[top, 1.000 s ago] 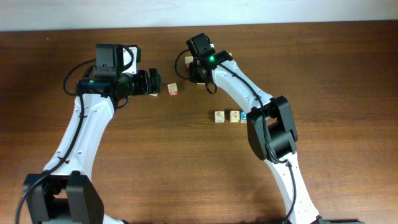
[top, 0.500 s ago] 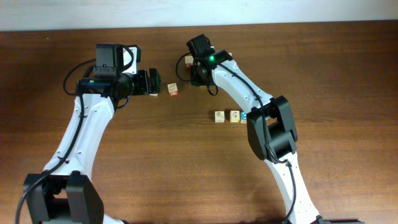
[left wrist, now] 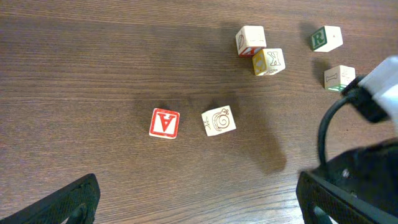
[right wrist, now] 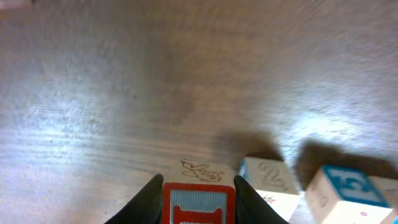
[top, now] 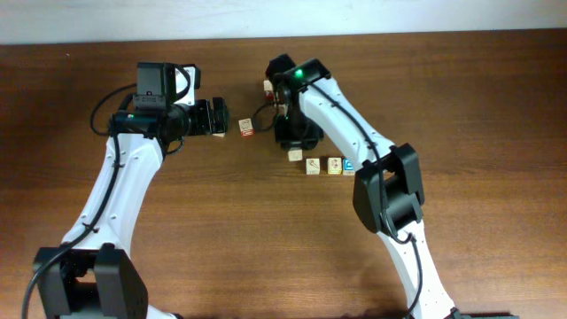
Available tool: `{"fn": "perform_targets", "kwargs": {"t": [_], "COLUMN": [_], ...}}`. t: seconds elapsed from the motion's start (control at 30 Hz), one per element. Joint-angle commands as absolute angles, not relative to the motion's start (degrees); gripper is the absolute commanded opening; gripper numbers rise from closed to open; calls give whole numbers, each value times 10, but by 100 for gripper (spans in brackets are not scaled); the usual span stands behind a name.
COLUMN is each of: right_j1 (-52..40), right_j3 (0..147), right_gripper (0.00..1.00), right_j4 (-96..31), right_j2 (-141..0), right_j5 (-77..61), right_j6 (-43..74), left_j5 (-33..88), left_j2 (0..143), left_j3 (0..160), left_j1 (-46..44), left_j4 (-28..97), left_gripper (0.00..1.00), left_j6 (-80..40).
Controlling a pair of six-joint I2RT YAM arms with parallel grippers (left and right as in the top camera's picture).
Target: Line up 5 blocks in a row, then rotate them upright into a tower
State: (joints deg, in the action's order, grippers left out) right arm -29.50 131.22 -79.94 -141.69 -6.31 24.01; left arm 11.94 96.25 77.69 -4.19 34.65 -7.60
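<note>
The table (top: pixel 461 89) is dark brown wood with a fine grain running left to right in the overhead view. It has a dull shine under the right wrist camera. Behind its far edge runs a narrow strip of white wall (top: pixel 399 16).

The right gripper (right wrist: pixel 199 196) pinches the held block (right wrist: pixel 200 173), with one finger pressed on each side. This block sits square between the fingers. The face with a thin line drawing is turned to the far side, and the face with blue stripes and red print is turned toward the wrist camera. It is a cube, so no side is longer than another. From above it is just left of a short row of blocks near the middle of the table. I cannot tell if it touches the wood.

Just beside it to the right stands a pale block (right wrist: pixel 268 179) with a curled line on its far side. After this comes the blue-faced block (right wrist: pixel 343 190), tilted a little against the row. The row itself runs left to right.

The left gripper (top: pixel 221 118) is spread wide and holds nothing. Its two dark fingers (left wrist: pixel 68 202) show only at the bottom corners of the wrist view. In front of it lies a red block (left wrist: pixel 164 122) with a white letter, and near this, but apart, a spiral block (left wrist: pixel 219 120). Farther away is a green-lettered block (left wrist: pixel 326 38) — turned slightly askew.
</note>
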Motion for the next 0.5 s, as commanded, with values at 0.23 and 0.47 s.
{"fn": "perform_targets", "kwargs": {"t": [0.23, 0.47], "right_j1": [-315, -315], "right_j3": [1260, 1251], "right_gripper": [33, 40], "right_j4": [-799, -789], "right_j2": [-1399, -1399], "right_j5": [-11, -8], "right_j6": [264, 264], "left_j5": [119, 119], "left_j2": [966, 966], "left_j3": [787, 787], "left_j1": [-43, -44], "left_j4": [346, 346], "left_gripper": [99, 99], "left_j6": [-81, -81]}}
